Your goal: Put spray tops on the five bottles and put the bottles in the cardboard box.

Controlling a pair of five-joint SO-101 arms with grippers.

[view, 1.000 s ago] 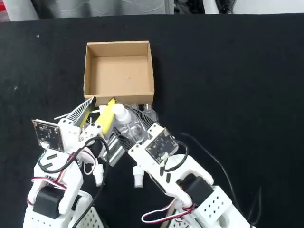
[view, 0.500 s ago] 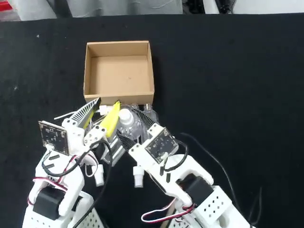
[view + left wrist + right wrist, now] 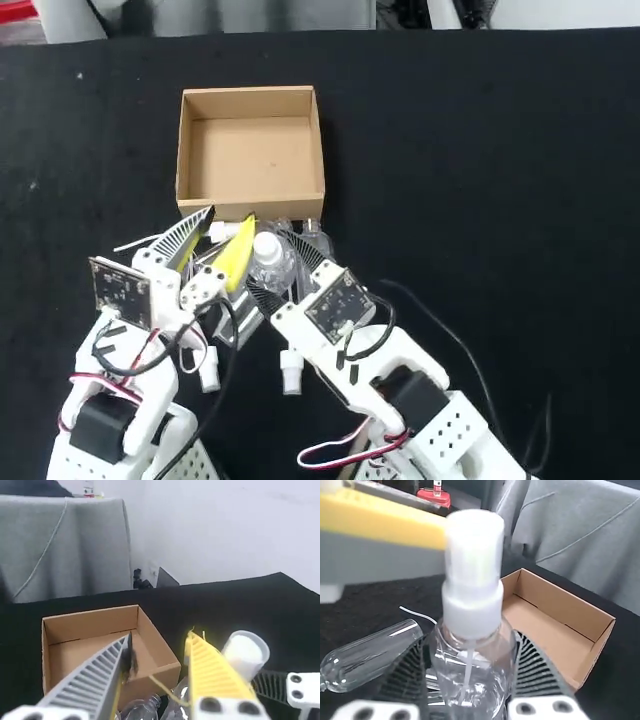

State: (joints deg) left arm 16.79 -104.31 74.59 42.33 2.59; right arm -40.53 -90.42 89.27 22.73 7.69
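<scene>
My right gripper (image 3: 274,268) is shut on an upright clear bottle (image 3: 272,270) just in front of the cardboard box (image 3: 250,180). The right wrist view shows that bottle (image 3: 470,652) between the ribbed fingers (image 3: 535,675), with a white spray top (image 3: 472,565) on its neck. My left gripper (image 3: 226,220) stands open close beside it. Its yellow finger (image 3: 237,256) lies against the side of the spray top (image 3: 266,245), and its grey finger (image 3: 190,232) is farther off. In the left wrist view the spray top (image 3: 245,652) sits outside the yellow finger (image 3: 210,680), with nothing between the jaws.
The cardboard box (image 3: 150,630) is open with nothing in it. More clear bottles (image 3: 365,655) lie on the black table under the grippers. Two loose white spray tops (image 3: 290,372) (image 3: 208,372) lie between the arm bases, and a thin white tube (image 3: 135,243) lies at left.
My left gripper has shifted slightly to the right, keeping its yellow finger alongside the spray top. The right arm has stayed put, but its bottle's top has been pushed to the right.
</scene>
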